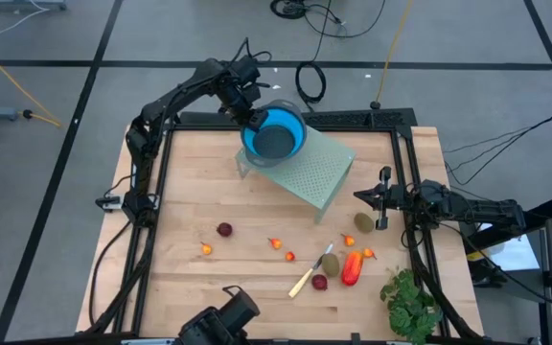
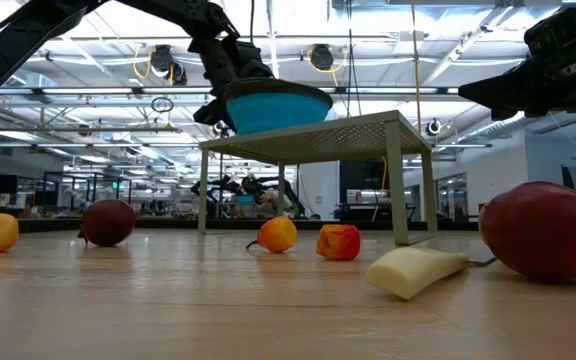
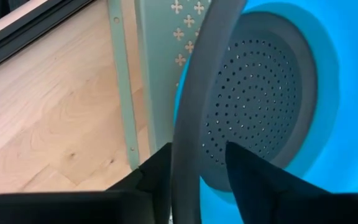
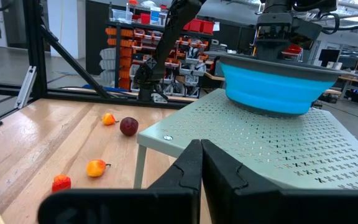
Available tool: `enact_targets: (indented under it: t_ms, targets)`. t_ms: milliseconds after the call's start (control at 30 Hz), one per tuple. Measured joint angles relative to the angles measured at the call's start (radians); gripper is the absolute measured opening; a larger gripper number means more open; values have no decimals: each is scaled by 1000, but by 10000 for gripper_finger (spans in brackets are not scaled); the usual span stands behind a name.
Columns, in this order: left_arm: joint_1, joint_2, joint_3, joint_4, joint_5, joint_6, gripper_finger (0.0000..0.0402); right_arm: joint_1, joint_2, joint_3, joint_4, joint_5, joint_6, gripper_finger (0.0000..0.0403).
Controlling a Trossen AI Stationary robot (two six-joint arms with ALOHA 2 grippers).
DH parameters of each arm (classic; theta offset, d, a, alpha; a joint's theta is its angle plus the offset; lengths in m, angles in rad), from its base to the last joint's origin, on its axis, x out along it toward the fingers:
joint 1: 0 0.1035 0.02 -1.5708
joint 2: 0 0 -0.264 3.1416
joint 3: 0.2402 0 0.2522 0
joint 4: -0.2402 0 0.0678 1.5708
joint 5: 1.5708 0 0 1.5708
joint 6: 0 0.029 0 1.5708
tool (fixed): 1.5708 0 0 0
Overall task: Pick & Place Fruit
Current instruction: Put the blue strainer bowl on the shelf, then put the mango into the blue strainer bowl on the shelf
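Observation:
A blue colander [image 1: 274,139] with a grey rim and a grey perforated bottom [image 3: 260,99] stands on its base on a pale green perforated stand [image 1: 314,174] at the far middle of the table. My left gripper [image 3: 197,155] is open at the colander's far-left rim, one finger outside and one inside. The fruit lies loose on the wood: a dark red ball [image 1: 224,229], two brownish-green ovals [image 1: 363,222] [image 1: 330,262], a longer red-orange piece [image 1: 353,268], another dark red ball [image 1: 319,282] and several tiny orange ones [image 1: 276,242]. My right gripper [image 4: 201,149] waits shut at the right edge. My left gripper straddles the colander's grey rim [image 3: 188,124] from above, slanting down. A clear gap shows between the rim and the inner finger [image 3: 253,174]. The outer finger [image 3: 157,171] lies close beside the rim, and I cannot tell whether it touches. The colander sits level on the stand.
A pale-handled knife [image 1: 305,278] lies among the fruit at the near right. A leafy green bunch [image 1: 410,302] sits at the near right corner. A black frame [image 1: 161,172] runs along the table's sides. Bare wood lies at the left and near left.

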Motion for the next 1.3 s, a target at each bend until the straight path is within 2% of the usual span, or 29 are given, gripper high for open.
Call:
enact_targets:
  t_ms: [300, 500, 933, 1300]
  targets:
    - [3, 0, 0, 0, -2, 7, 225, 0, 0, 0, 0, 0, 0, 0]
    - [6, 0, 0, 8, 3, 5, 253, 0, 0, 0, 0, 0, 0, 0]
    - [47, -1, 13, 2, 56, -7, 257, 0, 0, 0, 0, 0, 0, 0]
    - [59, -2, 98, 2, 54, 23, 257, 0, 0, 0, 0, 0, 0, 0]
